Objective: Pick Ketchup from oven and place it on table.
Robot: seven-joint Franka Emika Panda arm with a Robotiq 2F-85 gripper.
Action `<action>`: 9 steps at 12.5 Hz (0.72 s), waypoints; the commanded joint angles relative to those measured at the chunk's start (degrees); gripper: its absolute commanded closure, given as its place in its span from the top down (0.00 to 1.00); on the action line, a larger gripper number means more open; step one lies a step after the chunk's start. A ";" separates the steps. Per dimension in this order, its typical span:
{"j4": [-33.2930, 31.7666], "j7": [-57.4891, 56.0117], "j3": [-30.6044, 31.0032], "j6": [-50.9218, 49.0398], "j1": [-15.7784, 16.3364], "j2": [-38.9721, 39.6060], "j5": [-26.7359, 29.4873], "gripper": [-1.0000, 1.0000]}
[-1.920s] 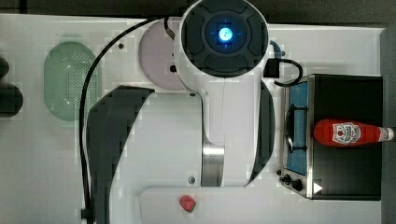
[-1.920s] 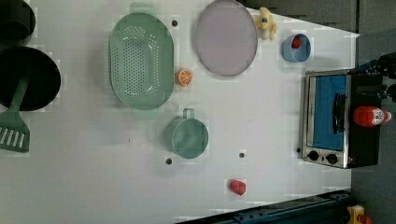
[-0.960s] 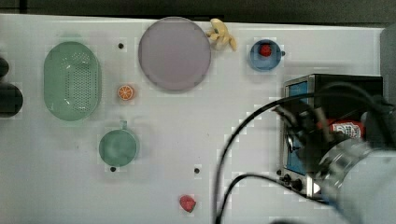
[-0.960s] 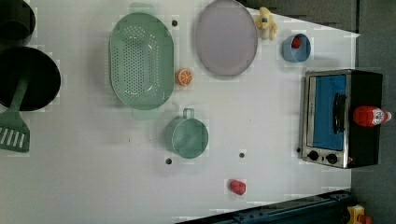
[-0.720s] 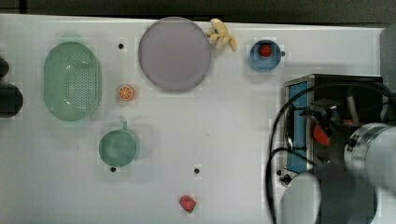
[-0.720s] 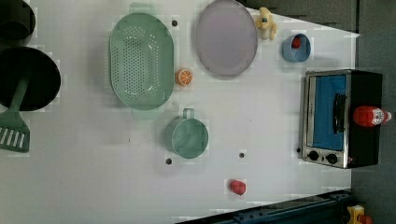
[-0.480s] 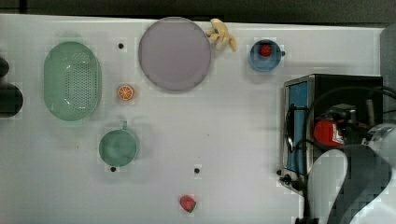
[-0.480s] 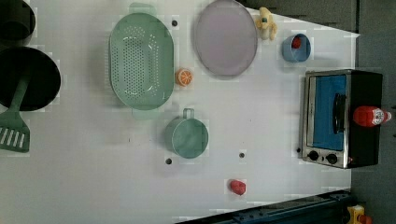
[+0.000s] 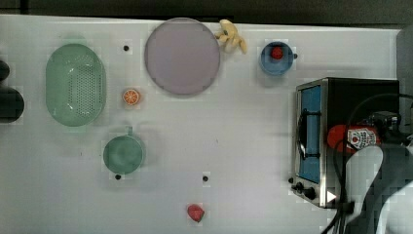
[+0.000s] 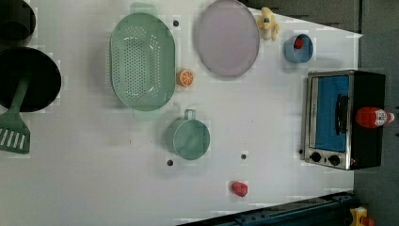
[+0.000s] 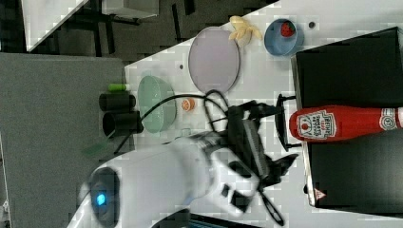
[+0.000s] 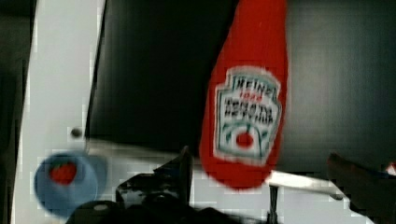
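Ketchup: the ketchup (image 11: 342,124) lies on its side on the flat black top of the oven (image 11: 351,61), label up. In the right view its white cap points to the right view's right and its blunt base hangs over the door edge.
Oven: it stands on the table (image 9: 234,146) at the top view's right, blue glass door and knobs facing the rest of the table.
Gripper: the gripper (image 11: 278,128) sits above the oven, over the bottle, with the jaws spread wide, one finger on either side of the bottle and not touching it. Nothing is held.
Wrist view: the bottle (image 12: 245,98) fills the middle, with dark fingers (image 12: 173,172) low on either side of its base.
Arm: the white arm (image 9: 375,180) comes in over the oven's knob end in the top view, hiding the bottle's cap end.
Other things: a blue bowl (image 9: 276,58) with a red piece in it lies near the oven; a lilac plate (image 9: 181,56), a green colander (image 9: 75,84) and a green cup (image 9: 123,154) lie well apart from it.
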 commanded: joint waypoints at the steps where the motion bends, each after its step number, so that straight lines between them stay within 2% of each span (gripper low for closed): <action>1: 2.49 2.46 -1.40 2.73 -0.76 6.37 3.59 1.00; 3: 3.02 3.57 -2.11 2.50 -1.31 10.01 6.77 1.00; 9: 3.39 4.42 -2.11 2.66 -1.55 13.77 9.27 1.00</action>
